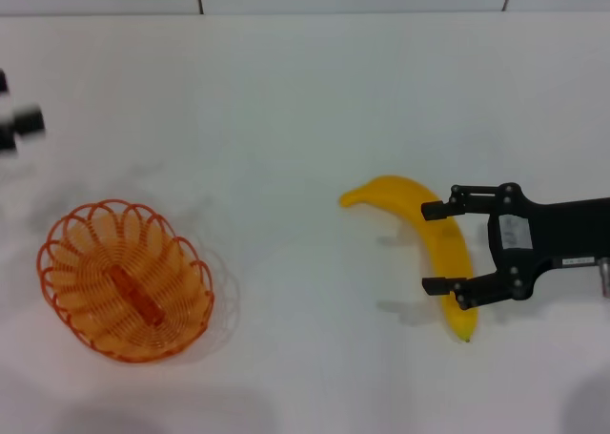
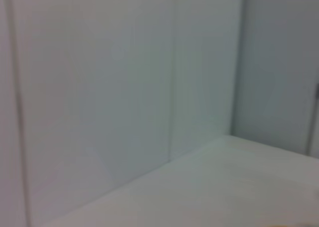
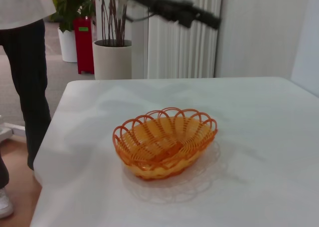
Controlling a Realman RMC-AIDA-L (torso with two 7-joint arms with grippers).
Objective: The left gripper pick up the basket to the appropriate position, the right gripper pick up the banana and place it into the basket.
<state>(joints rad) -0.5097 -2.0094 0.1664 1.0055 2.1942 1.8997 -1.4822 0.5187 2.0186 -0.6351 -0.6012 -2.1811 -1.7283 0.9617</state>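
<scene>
One banana [image 1: 434, 234] lies on the white table [image 1: 286, 119], right of centre in the head view, its curved length running beneath the spread fingers of the right gripper [image 1: 441, 247]; one fingertip [image 1: 434, 209] sits over its upper side and the other near its lower end, the jaws open above it and not clamped. One orange basket [image 1: 124, 279] sits upright and empty well apart to the left. The left gripper [image 3: 199, 17] hangs raised above the table beyond the basket; it is open.
</scene>
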